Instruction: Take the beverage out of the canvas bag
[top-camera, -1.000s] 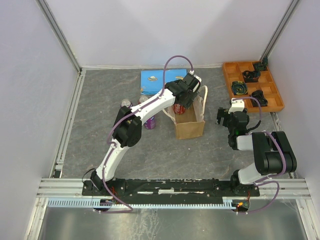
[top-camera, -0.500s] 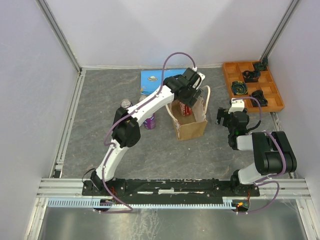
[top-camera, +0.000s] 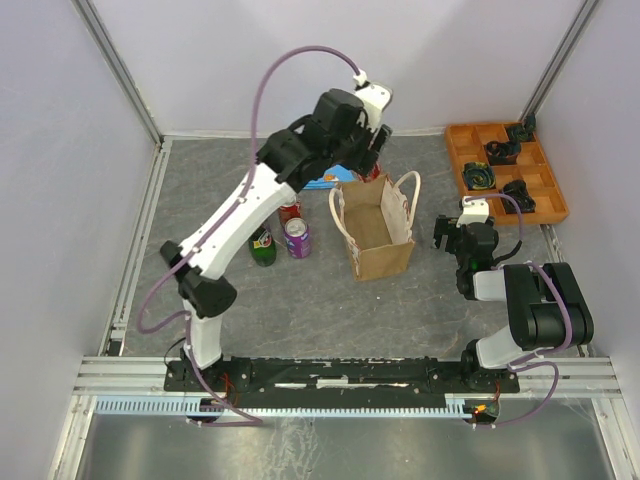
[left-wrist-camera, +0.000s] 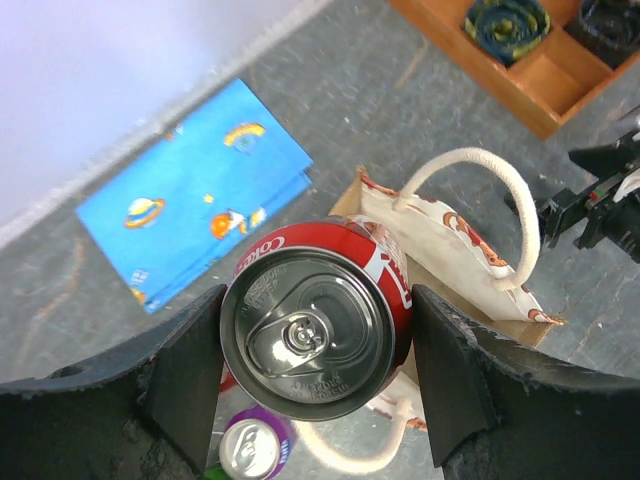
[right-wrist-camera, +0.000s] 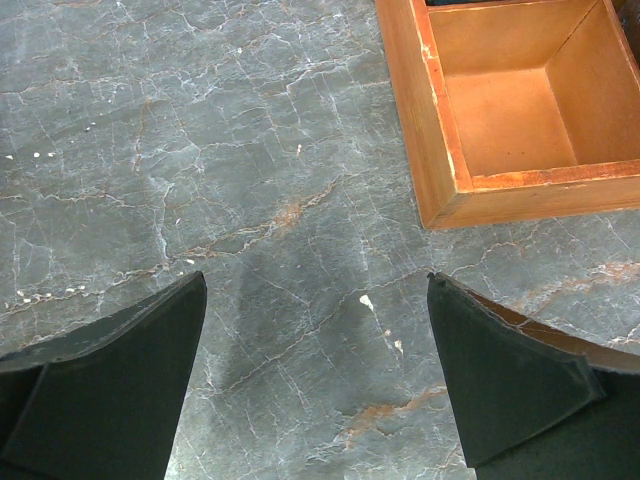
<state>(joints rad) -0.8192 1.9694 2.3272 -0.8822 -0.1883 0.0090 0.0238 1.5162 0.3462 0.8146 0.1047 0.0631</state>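
Canvas bag (top-camera: 380, 240) mouth is standing open; cans (top-camera: 297, 240) are crowding its left; counter (top-camera: 300, 300) in front is lying free.

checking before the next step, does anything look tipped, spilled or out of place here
Nothing stands out. The tan canvas bag stands upright and open, and the red soda can is held upright in the left gripper.

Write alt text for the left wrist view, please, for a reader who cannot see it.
The left gripper holds a red soda can, seen from above, with the canvas bag below; a blue printed cloth lies on the grey table.
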